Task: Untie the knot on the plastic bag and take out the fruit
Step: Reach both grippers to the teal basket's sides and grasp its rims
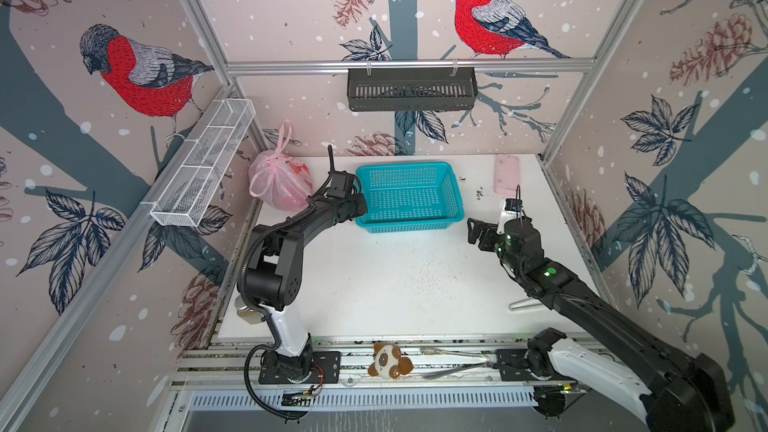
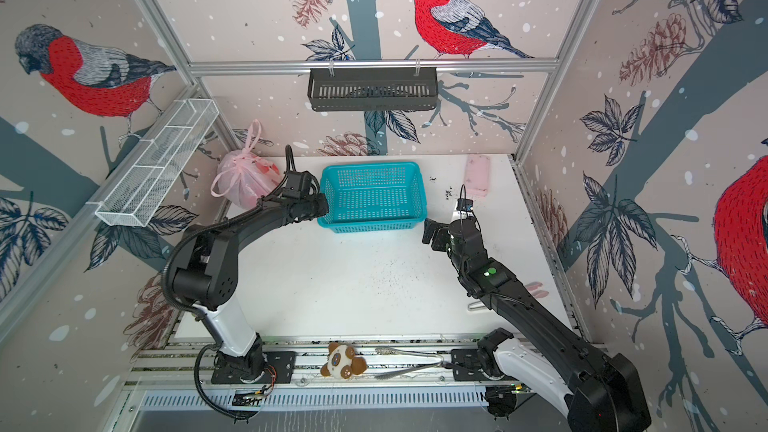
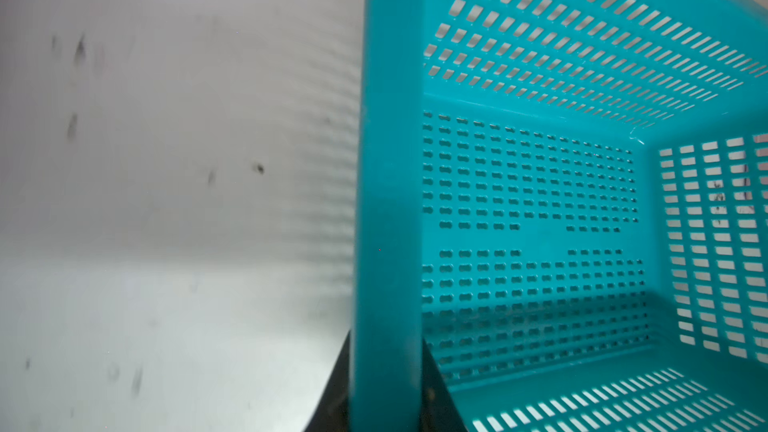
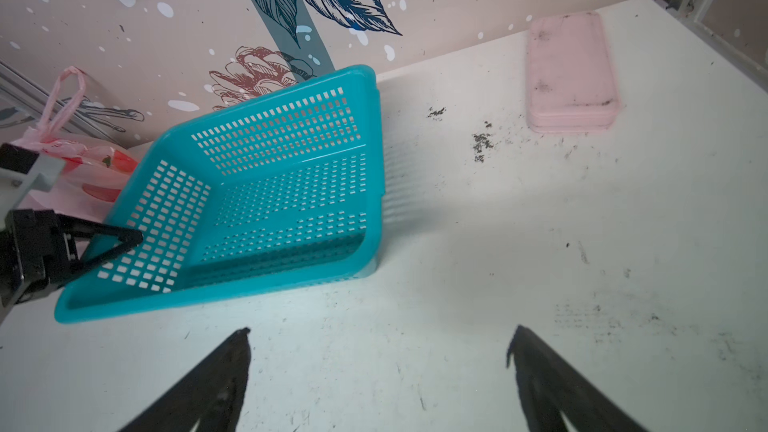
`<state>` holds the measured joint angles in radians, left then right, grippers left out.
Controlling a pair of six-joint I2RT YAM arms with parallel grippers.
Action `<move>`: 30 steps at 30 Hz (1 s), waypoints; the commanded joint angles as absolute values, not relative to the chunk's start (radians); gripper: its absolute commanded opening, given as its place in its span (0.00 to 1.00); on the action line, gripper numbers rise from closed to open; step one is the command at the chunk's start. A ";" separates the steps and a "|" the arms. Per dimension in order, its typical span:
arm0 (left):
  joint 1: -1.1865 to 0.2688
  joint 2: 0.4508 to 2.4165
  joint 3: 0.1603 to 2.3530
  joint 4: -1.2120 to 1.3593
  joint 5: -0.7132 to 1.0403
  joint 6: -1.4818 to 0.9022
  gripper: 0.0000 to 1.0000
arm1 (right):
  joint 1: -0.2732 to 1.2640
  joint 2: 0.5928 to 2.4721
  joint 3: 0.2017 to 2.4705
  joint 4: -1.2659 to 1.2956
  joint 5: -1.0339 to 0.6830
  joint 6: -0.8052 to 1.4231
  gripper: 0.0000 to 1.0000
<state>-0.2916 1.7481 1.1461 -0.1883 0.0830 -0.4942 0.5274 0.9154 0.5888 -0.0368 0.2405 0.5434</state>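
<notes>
The left gripper [image 1: 360, 206] is pinching the left wall of a turquoise perforated plastic basket [image 1: 409, 197], close to its near left corner. In the left wrist view the thick rim is sitting tight between the two black fingers [image 3: 434, 392], one inside the basket and one outside. The basket is standing upright at the far middle of the white tabletop [image 1: 395, 284].

The right gripper [image 4: 380, 342] is hanging over bare tabletop just right of the basket's near right corner, its fingers spread wide and gripping nothing.

The thin translucent pale-pink plastic bag [image 1: 276, 184] is sitting in the far left corner of the tabletop against the wall, left of the basket and just beyond the left arm. Whether the arm is touching it, I cannot tell. The knot [image 1: 277, 156] is sitting tied on top, a small bunched pink lump, with the loop handles standing up above it. The fruit [image 1: 291, 197] is showing only as a reddish mass through the film low in the bag, and I can't make out separate pieces.

A solid pink rectangular block [image 1: 507, 174] is lying flat near the far right corner, well apart from the bag.
</notes>
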 commanded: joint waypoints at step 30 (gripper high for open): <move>-0.759 1.219 0.649 -0.209 -0.253 -1.022 0.55 | 0.956 0.780 0.504 -0.417 0.462 1.375 0.94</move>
